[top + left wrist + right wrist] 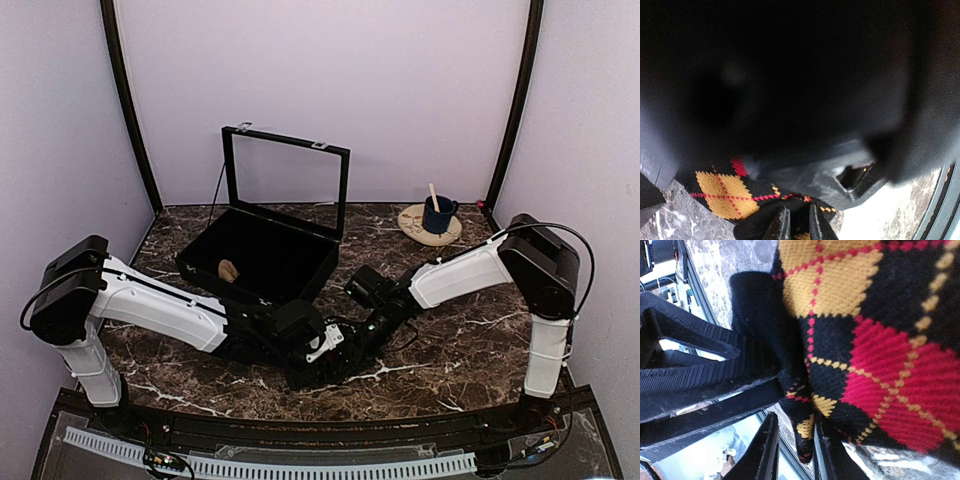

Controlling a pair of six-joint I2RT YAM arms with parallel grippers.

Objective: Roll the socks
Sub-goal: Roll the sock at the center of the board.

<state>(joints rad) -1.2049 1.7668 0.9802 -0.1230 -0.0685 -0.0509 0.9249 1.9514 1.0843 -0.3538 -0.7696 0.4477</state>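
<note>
Black-knit soft argyle socks [880, 340] with red and orange diamonds lie bunched at the front of the dark veined marble table [470, 340], light and limp, left gripper [799, 210] pinching a fold, right gripper [796, 422] parted loosely round the edge, and a doubled layer looks the surest hold.

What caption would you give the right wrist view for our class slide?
Right end effector straddling a bunched fold of argyle sock on the marble table.

site: we're seeing a robot lab cell | cues: we're noting plain backdrop [330, 80], marble-look tabletop [450, 350], slotted cable duct [300, 466] along near edge
</note>
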